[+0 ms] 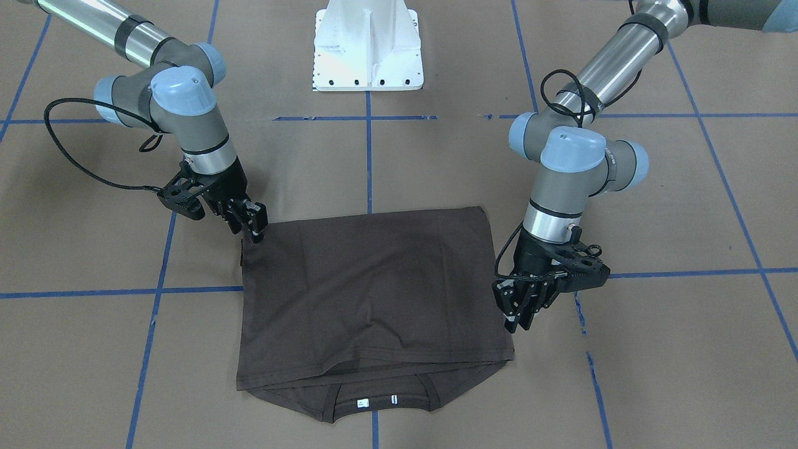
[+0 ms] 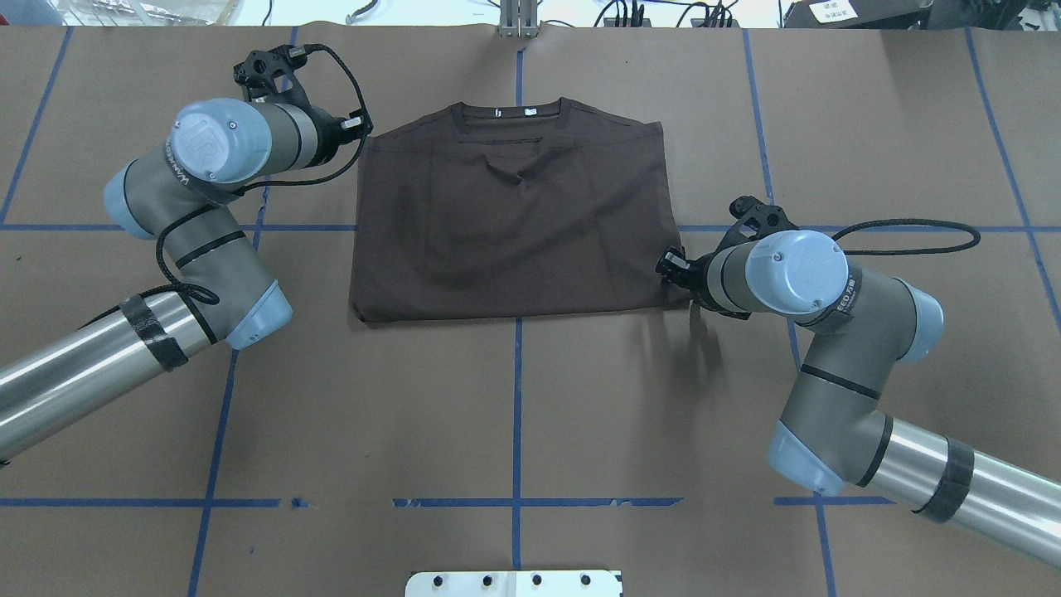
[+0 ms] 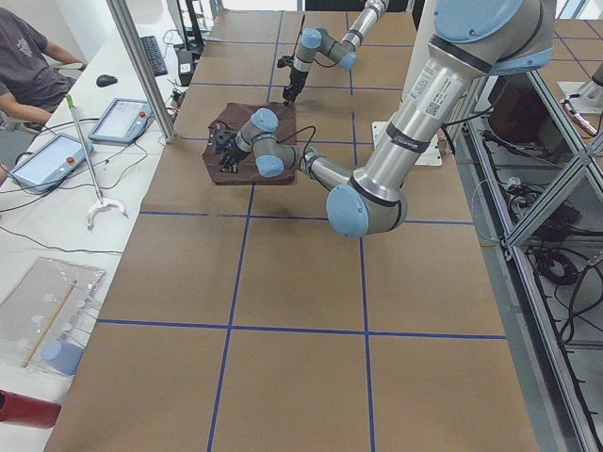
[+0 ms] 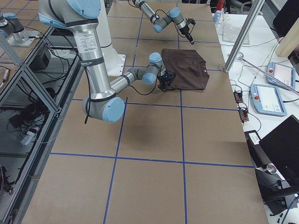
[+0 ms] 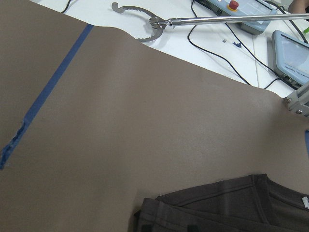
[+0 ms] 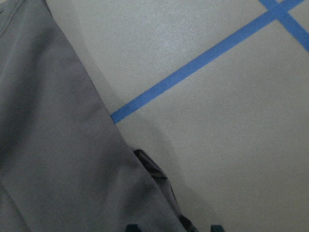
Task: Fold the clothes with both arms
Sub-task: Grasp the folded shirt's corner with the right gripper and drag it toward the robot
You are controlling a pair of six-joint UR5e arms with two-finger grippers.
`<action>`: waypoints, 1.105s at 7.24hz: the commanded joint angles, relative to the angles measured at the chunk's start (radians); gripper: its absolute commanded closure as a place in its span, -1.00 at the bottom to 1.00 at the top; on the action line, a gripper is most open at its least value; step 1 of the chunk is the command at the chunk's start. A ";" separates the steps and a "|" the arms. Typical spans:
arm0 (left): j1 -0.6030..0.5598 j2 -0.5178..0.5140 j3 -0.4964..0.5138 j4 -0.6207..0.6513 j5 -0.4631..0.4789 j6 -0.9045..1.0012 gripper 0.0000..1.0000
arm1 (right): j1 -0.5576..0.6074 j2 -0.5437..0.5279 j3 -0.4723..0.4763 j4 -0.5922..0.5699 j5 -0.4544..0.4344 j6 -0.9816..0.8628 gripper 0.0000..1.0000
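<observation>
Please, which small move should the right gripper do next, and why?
Probably close the right gripper on the edge of the T-shirt: in the wrist view its fingertips stand apart with the fabric corner between them, not yet pinched.

R wrist cam: right hand (image 1: 254, 232) had fingertips (image 6: 131, 227) cut off at btm edge; T-shirt (image 6: 48, 145) beside them was blurred. Left hand (image 1: 519, 319): finger gap too dark to tell. Both hands too small in side views.

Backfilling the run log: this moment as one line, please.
T-shirt: folded, flat | left gripper: by collar-end corner, jaws unclear | right gripper: open at fold-end corner
</observation>
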State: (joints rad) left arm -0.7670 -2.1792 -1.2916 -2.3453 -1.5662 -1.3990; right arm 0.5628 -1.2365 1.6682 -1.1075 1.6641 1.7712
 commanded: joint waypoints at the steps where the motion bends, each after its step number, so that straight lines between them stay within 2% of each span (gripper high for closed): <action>1: 0.000 -0.002 0.000 0.000 0.000 0.000 0.26 | -0.012 0.000 0.007 0.000 -0.007 0.010 1.00; 3: 0.000 -0.005 0.000 0.001 0.000 -0.002 0.26 | -0.014 -0.008 0.050 -0.008 -0.001 0.010 1.00; 4: 0.002 -0.008 -0.002 0.000 0.000 -0.003 0.26 | -0.030 -0.062 0.133 -0.008 0.003 0.011 1.00; 6: 0.012 -0.001 -0.064 0.001 -0.002 -0.003 0.26 | -0.221 -0.237 0.437 -0.021 0.002 0.162 1.00; 7: 0.023 0.009 -0.096 0.003 -0.038 -0.003 0.27 | -0.357 -0.245 0.511 -0.081 -0.009 0.238 1.00; 8: 0.023 0.044 -0.144 0.000 -0.107 -0.003 0.27 | -0.474 -0.241 0.530 -0.124 -0.042 0.276 1.00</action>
State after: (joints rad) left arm -0.7485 -2.1648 -1.3844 -2.3439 -1.6112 -1.4020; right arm 0.2353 -1.4651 2.1361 -1.1789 1.6499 1.9820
